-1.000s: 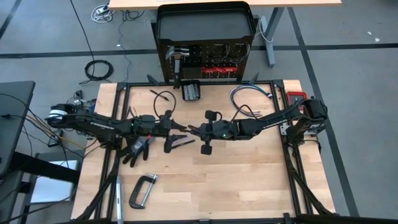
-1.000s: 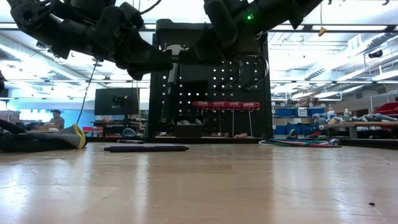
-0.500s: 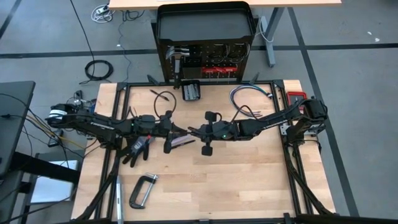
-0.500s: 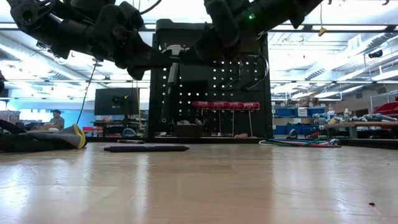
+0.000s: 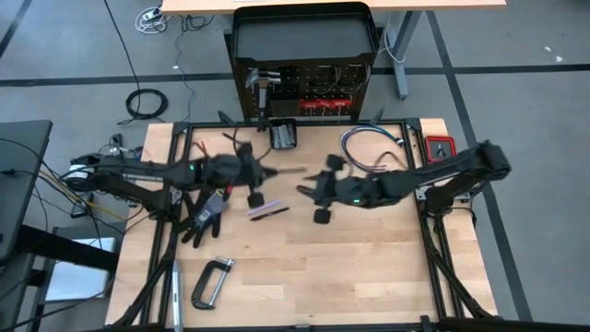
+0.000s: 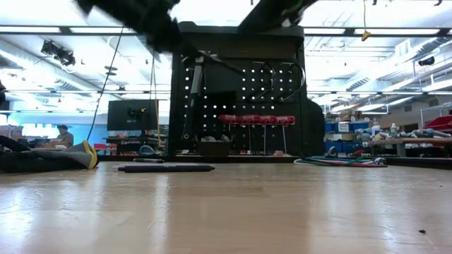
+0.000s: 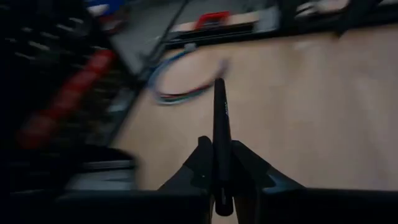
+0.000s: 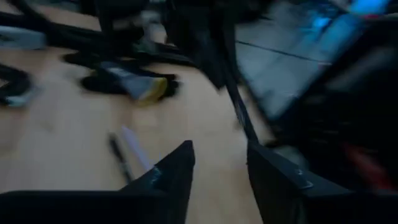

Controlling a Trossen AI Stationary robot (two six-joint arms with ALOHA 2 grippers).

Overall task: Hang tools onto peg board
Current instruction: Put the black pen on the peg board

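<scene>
My left gripper [image 5: 269, 172] hangs above the table's middle, shut on a thin black rod-like tool [image 7: 219, 118] that sticks out toward the right [image 5: 290, 171]. My right gripper [image 5: 302, 189] faces it from the right, open [image 8: 221, 168] and with nothing between its fingers; the rod's tip [image 8: 239, 112] lies just beyond them. The peg board [image 5: 304, 92] stands upright at the far edge, with a hammer [image 5: 265, 85] and red-handled drivers [image 5: 327, 100] hanging on it. A grey C-clamp [image 5: 210, 281] lies flat near the front left. A slim pen-like tool [image 5: 267, 210] lies flat under the arms. My left gripper pinches the rod near its rear end [image 7: 217, 177] between its two fingers. The rod runs along the fingers and juts out past them. It is lifted clear of the table, about level, with its free end toward the table's right.
A black work glove [image 5: 205, 214] lies left of centre. A small black box [image 5: 283, 136] sits before the peg board, and blue-white cables [image 5: 369, 140] lie at the far right beside a red object [image 5: 441, 146]. Bare wood stretches across the front right.
My left gripper has shut on the rod, risen and gone a little toward the far edge with it. My right gripper has opened, let the rod go, risen and drawn back toward the table's right. The rod now hangs from the left gripper alone.
</scene>
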